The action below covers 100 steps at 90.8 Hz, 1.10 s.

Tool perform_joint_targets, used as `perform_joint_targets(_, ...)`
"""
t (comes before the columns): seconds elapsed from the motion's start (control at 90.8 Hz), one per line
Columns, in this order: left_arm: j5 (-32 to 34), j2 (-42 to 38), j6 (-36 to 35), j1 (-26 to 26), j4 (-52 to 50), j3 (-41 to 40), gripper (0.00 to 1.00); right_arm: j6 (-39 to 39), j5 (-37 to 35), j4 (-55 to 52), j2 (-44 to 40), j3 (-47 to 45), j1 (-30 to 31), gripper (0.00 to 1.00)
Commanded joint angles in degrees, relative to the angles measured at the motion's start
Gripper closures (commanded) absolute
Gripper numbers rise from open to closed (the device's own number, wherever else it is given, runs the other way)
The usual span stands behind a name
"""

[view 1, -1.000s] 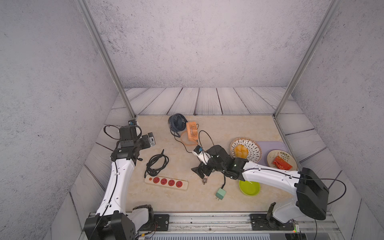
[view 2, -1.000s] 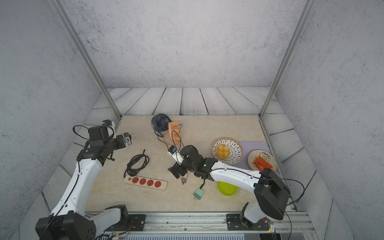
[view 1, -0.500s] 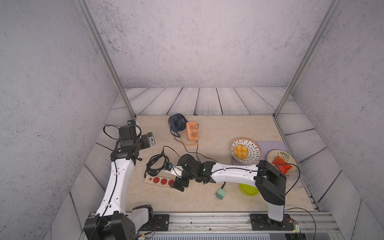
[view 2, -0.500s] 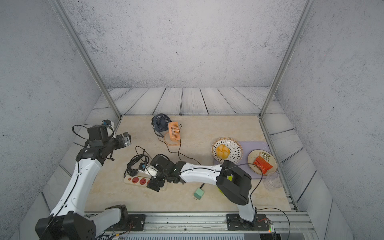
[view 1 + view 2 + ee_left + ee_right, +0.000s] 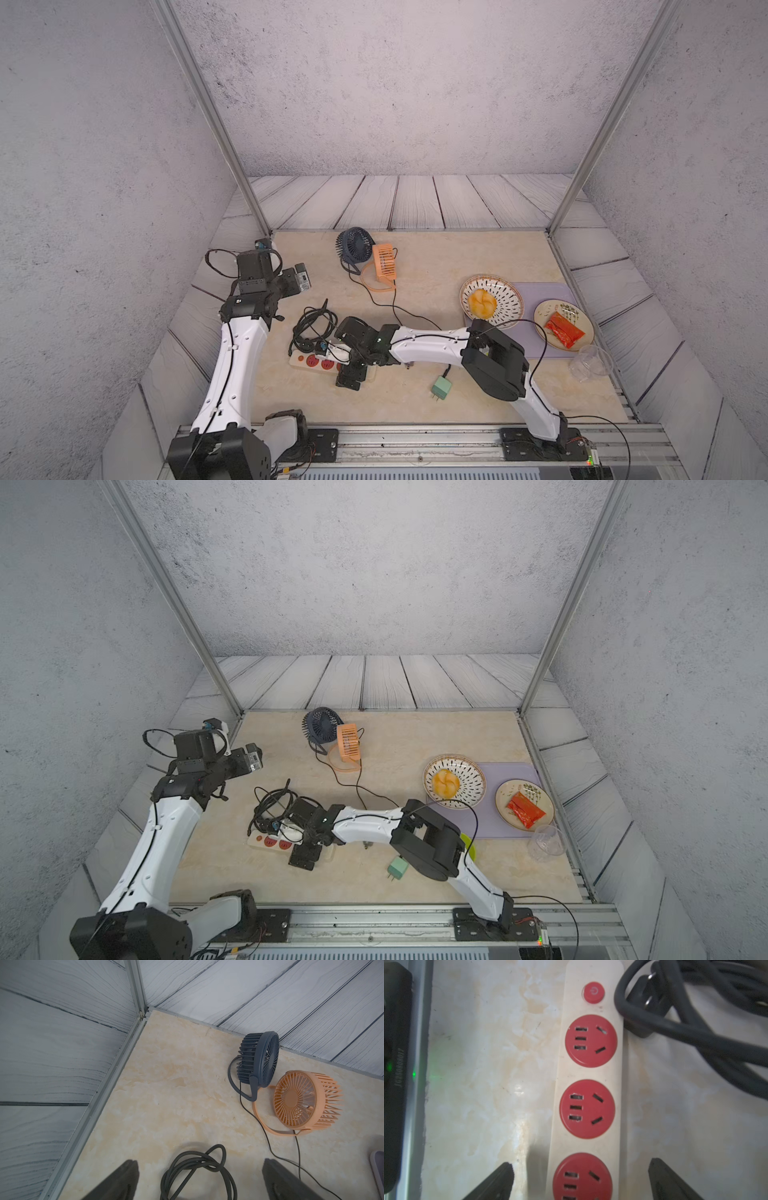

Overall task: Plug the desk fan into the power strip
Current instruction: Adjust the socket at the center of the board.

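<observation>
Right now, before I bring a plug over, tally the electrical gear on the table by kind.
Desk fans: 2, the dark blue fan and the orange fan
Power strip: 1
Green plug adapter: 1
Small pinkish plug: 1
Total: 5

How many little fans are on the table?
2. A dark blue fan stands near the back of the table, and an orange fan stands right beside it. None seem hidden.

power strip [image 5: 318, 363] lies on the table [image 5: 436, 266], coiled cord [image 5: 313, 326] just behind (touching), charger [image 5: 441, 387] to its right.
</observation>
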State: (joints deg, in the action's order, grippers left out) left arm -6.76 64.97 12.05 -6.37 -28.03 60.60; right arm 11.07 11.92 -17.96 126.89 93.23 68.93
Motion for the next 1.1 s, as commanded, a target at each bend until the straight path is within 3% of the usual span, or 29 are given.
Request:
perform_joint_targets(0.0, -0.9, 0.5, 0.3, -0.5, -0.2, 1.4, 0.0, -0.9, 0.5, -3.8, 2.5, 3.1, 0.4, 0.07)
perform_joint_targets(0.209, -0.7, 0.8, 0.2, -0.5, -0.3, 1.7, 0.0, -4.3, -3.3, -8.3, 4.3, 6.9, 0.4, 0.22)
perform_joint_targets(0.385, -0.8, 1.1, 0.3, -0.5, -1.2, 2.4, 0.01, -9.2, -8.2, -11.2, 3.8, 9.0, 0.3, 0.57)
perform_joint_targets(0.671, -1.4, 1.2, 0.7, -0.5, -1.1, 2.9, 0.01, -23.8, -17.5, -10.8, -0.5, 8.8, -1.1, 0.82)
perform_joint_targets(0.87, -1.6, 0.8, 0.4, -0.5, -2.0, 3.3, 0.01, -35.2, -20.5, -13.0, -1.5, 8.1, -3.0, 0.83)
perform_joint_targets(0.947, -1.5, 0.7, 0.2, -0.4, 0.0, 1.2, 0.0, -39.0, -18.0, -11.5, -1.6, 6.4, -4.6, 0.81)
perform_joint_targets(1.013, -2.2, 0.8, 0.6, -0.4, 1.3, -0.8, 0.0, -40.4, -14.5, -10.8, -1.6, 6.0, -6.0, 0.74)
perform_joint_targets(1.09, -3.4, 1.2, 1.8, -0.4, 1.6, -2.4, 0.01, -41.5, -10.3, -10.6, -2.3, 6.1, -7.6, 0.56)
